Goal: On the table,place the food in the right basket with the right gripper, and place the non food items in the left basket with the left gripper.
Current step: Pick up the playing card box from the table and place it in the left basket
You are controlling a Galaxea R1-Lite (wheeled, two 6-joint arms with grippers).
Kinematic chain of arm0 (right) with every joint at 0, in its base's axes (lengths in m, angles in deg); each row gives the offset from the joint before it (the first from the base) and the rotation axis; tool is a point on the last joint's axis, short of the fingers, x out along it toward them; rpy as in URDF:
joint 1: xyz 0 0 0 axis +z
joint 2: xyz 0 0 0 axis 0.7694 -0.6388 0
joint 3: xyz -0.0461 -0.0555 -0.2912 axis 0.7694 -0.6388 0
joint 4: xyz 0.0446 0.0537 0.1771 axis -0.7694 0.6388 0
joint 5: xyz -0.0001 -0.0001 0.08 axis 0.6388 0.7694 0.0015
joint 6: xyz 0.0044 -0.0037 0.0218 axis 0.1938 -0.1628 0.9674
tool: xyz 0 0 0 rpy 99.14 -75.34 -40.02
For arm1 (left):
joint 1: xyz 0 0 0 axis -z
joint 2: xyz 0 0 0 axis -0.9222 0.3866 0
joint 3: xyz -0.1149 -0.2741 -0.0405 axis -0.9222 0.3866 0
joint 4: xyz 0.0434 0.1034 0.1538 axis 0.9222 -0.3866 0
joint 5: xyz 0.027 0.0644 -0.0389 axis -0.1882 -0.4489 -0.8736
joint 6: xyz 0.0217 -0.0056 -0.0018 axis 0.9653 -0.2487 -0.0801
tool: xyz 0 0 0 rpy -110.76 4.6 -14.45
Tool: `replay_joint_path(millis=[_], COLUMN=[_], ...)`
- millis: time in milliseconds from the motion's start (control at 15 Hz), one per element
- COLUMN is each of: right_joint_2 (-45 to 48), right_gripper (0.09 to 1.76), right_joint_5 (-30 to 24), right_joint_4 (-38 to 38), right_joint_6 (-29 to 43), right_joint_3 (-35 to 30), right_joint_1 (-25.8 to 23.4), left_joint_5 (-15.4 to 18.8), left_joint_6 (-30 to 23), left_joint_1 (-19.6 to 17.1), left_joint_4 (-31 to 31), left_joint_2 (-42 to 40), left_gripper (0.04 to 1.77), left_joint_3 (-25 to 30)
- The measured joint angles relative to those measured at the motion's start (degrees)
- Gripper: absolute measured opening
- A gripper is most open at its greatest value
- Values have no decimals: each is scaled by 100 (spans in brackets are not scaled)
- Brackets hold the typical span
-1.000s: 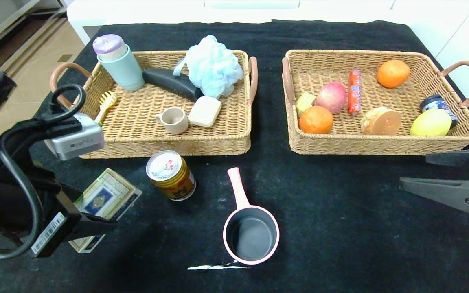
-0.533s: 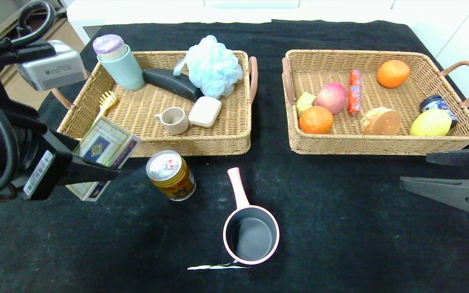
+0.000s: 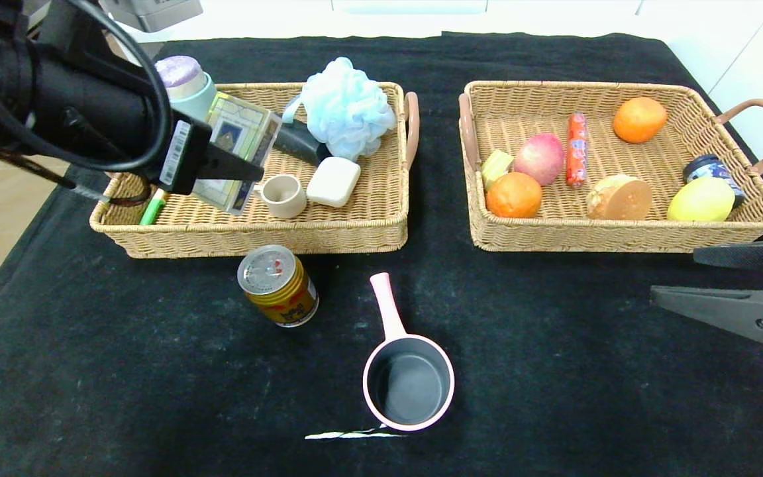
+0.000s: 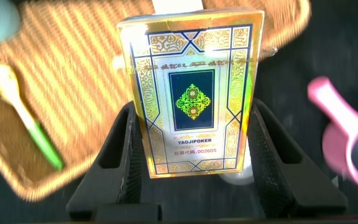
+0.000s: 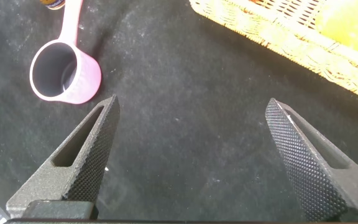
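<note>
Left gripper (image 3: pixel 232 173) clamping card box (image 3: pixel 234 151) over left basket (image 3: pixel 355 228), upper left. Wrist view alone shows readable box lettering (image 4: pixel 191 102). Right gripper (image 5: pixel 191 158) open, lower right; pan (image 3: pixel 408 386), can (image 3: pixel 278 285) on table (image 3: pixel 554 371).

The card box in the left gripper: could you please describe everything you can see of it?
The card box is flat, cream-yellow glossy cardboard with gold ornament, blue line borders and a dark panel bearing a green diamond mark, above small print. It stands tilted, clamped at its side edges between the left gripper's black fingers, held in the air over the left basket, touching nothing else visible.
</note>
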Motion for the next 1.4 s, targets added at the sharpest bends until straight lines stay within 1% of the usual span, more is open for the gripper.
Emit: replay_joint_path(millis=[200,333,667,867,1133,1267,1400], right_joint_2=[0,0,-6,-13,-16,-16,-16], right_gripper=[171,171,171,171,171,171,171], right_joint_5=[-2,-2,-5,-5,-5,-5,-5], right_joint_4=[0,0,0,0,0,1,1], right_joint_6=[0,0,0,0,-2,0,0], right_joint_3=[0,2,2,0,-15,-22,-22], right_joint_1=[-1,-1,0,11,22,29,32], left_joint_5=[9,6,0,-24,-44,-41,-22], left_joint_6=[-236,-495,-639,-658,-658,-658,-658], left_joint_1=[4,-7,-94,-143,-146,-143,-143], left_joint_4=[603,1036,1969,2382,2437,2442,2443], left_joint_2=[513,852,1552,1854,2004,2011,2009], left_gripper=[102,102,102,102,102,118,130], left_joint_3=[-336,-521,-606,-606,-619,-623,-639])
